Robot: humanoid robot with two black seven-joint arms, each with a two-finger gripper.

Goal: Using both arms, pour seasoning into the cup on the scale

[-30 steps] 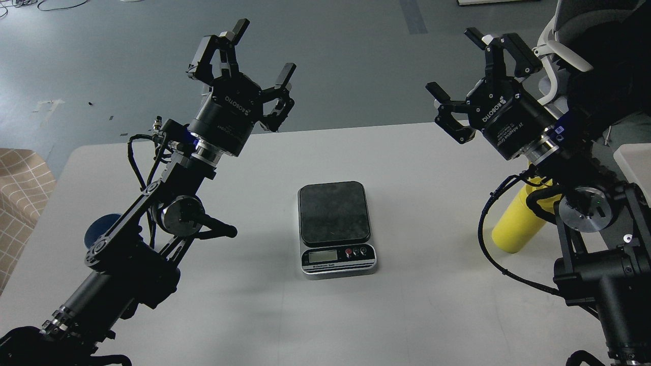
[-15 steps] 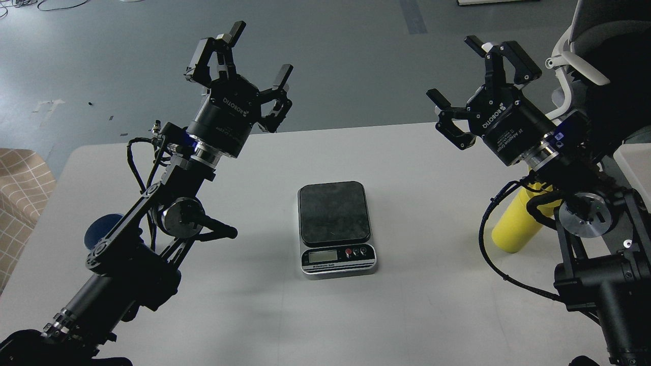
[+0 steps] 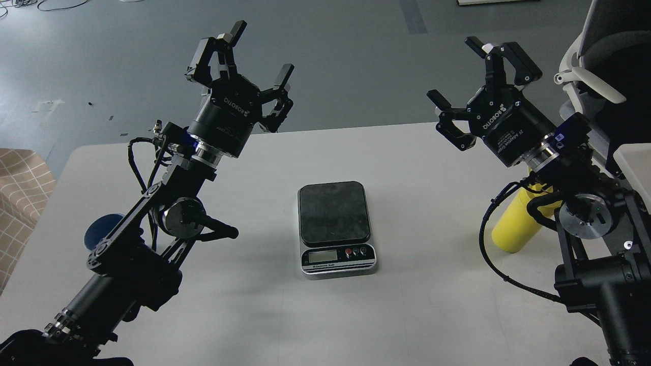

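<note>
- Setting: a matte white table (image 3: 432,305) stands on a grey floor; its smooth, bare top suits sliding and setting down light containers.
- Far left: the cup (image 3: 97,230) shows only as a rounded blue patch behind my left arm, resting on the table well apart from the scale; its ribbing cannot be made out here.
- Left gripper (image 3: 258,53): raised above the table's far edge, fingers spread wide, holding nothing. I judge this a ready pose before reaching for the cup.
- Centre: the scale (image 3: 335,229), flat and rectangular, has a dark, slightly scuffed weighing plate with nothing on it and a silver front with display and buttons facing me.
- Right gripper (image 3: 455,71): likewise lifted, fingers wide apart, empty.
- Right: the seasoning (image 3: 516,226), a smooth yellow plastic bottle, stands on the table; my right arm hides its upper part.
</note>
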